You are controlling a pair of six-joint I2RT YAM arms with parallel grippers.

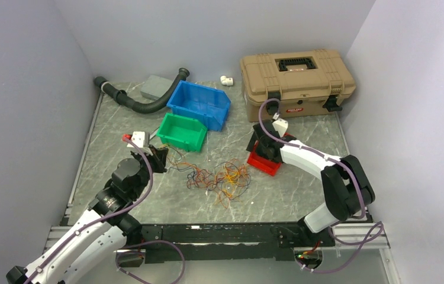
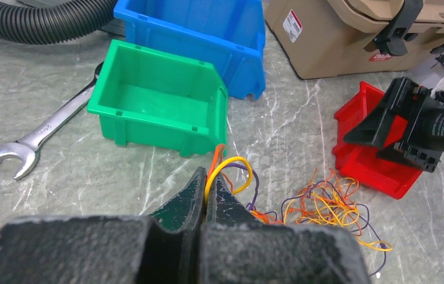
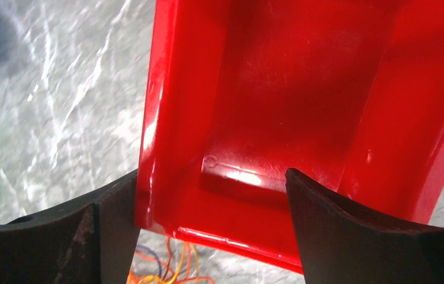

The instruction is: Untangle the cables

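left tool [image 2: 203, 195] pinches a yellow loop of the cables [image 1: 227, 176]: limp, light, snag-prone, so grab single free ends; right tool [image 3: 211, 177] wide, red bin [image 3: 302, 89] directly under it.

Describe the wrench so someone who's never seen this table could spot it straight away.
Start at the big tan case at the back, then the blue bin beside it and the green bin in front of that. The wrench lies flat on the table by the green bin, on the side away from the red bin. It is the only silver metal tool.
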